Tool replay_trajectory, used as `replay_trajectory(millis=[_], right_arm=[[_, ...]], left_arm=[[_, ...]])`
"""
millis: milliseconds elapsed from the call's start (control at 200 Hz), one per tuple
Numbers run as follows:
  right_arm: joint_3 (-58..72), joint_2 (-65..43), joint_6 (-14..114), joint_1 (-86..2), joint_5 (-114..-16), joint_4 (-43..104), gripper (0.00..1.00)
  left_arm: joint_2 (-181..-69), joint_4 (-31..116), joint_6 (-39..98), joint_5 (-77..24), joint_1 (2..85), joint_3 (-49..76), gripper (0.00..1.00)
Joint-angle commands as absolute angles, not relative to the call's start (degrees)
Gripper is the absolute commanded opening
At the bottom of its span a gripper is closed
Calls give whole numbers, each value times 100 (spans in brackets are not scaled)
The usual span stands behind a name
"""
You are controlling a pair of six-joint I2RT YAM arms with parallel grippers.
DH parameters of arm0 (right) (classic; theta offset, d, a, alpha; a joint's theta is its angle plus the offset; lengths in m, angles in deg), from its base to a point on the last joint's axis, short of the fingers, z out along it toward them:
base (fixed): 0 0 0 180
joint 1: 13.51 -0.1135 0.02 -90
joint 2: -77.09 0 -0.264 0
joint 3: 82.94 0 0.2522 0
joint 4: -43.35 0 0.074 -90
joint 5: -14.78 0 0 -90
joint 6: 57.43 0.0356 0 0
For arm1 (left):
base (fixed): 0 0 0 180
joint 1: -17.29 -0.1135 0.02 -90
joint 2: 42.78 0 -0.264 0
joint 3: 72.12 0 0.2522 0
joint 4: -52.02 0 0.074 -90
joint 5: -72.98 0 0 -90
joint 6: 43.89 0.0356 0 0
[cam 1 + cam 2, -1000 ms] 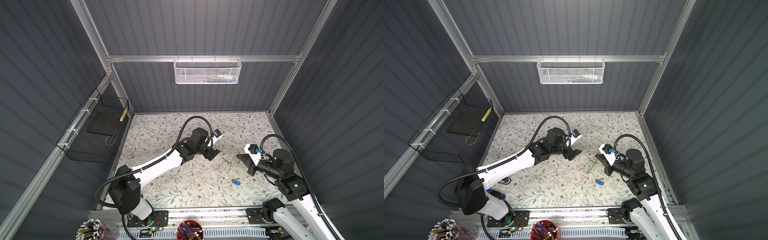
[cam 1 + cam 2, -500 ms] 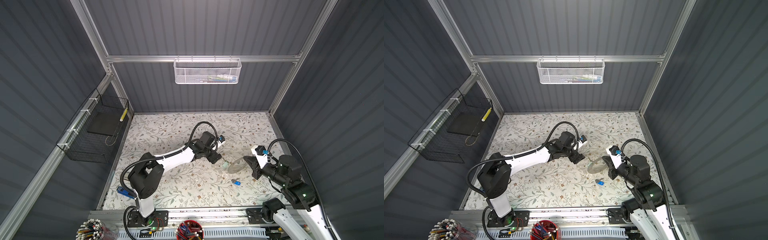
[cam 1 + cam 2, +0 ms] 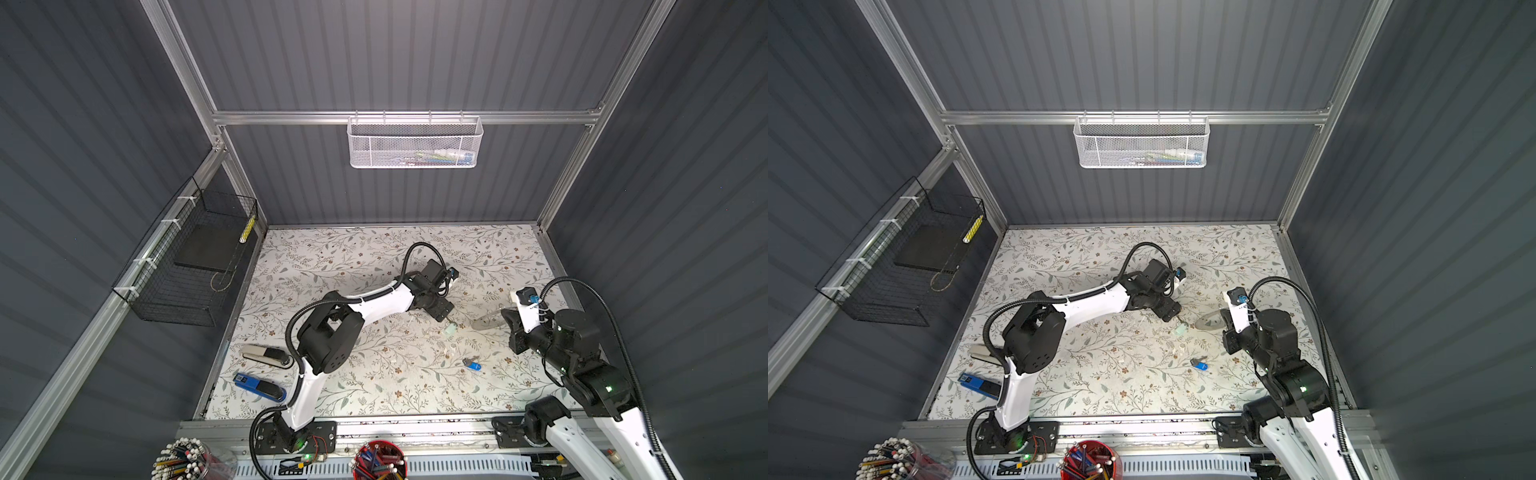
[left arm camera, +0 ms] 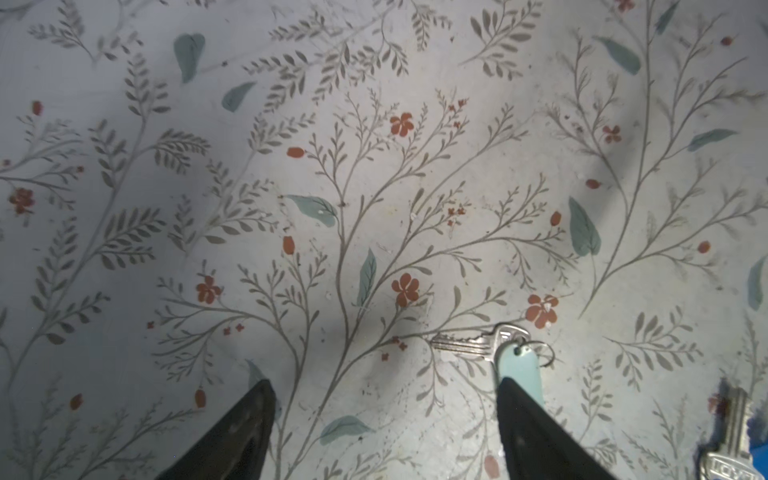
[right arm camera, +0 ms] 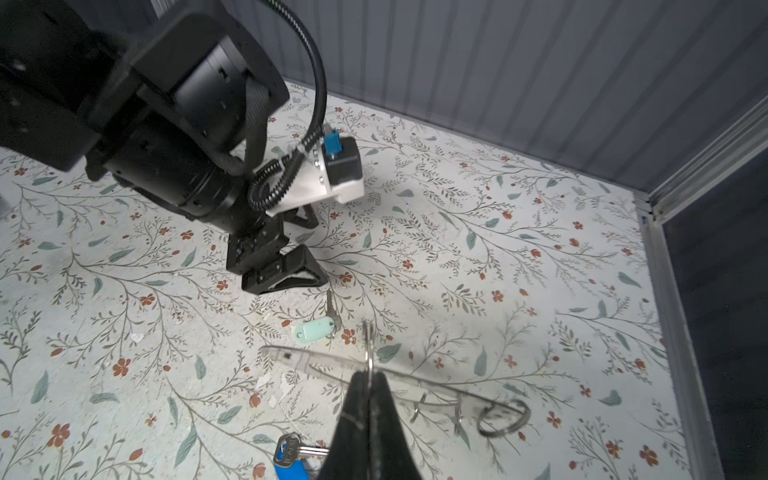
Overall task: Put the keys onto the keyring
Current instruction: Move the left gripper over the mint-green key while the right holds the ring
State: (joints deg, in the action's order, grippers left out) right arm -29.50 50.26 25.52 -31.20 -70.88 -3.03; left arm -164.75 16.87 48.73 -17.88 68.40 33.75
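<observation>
The mint-tagged key (image 3: 449,328) (image 3: 1180,329) lies on the floral table just in front of my open left gripper (image 3: 443,312) (image 3: 1172,312). In the left wrist view the gripper (image 4: 384,386) hovers low, and one fingertip (image 4: 515,399) overlaps the end of the mint tag (image 4: 519,368). The blue-tagged key (image 3: 471,365) (image 3: 1199,365) (image 4: 731,436) (image 5: 291,455) lies nearer the front. My right gripper (image 3: 506,321) (image 3: 1224,322) (image 5: 368,376) is shut on the keyring (image 3: 486,322) (image 3: 1207,322), edge-on in the right wrist view (image 5: 368,345), right of the mint key (image 5: 316,328).
A see-through curved strip (image 5: 415,380) carrying small wire rings is the keyring held in the right fingers. Two staplers (image 3: 266,355) (image 3: 259,386) lie at the front left. A black wire basket (image 3: 187,266) hangs on the left wall and a white basket (image 3: 413,143) on the back wall.
The left arm folded its elbow inward and its open gripper came down to the mint key. The right gripper shifted slightly right with the keyring, which now shows its flat face from above.
</observation>
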Motion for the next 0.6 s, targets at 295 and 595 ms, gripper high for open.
replay_trajectory(millis=[295,595], right_arm=[[-2672,5022,2265,-3109,-7464,-143,0],[-2741,5029,2284,-3109,-7588,-159,0]], left_arm=[[-17132,853,5113,-1952,7235,4209,92],[-17769,178,5208,-1021,7513,4980,93]])
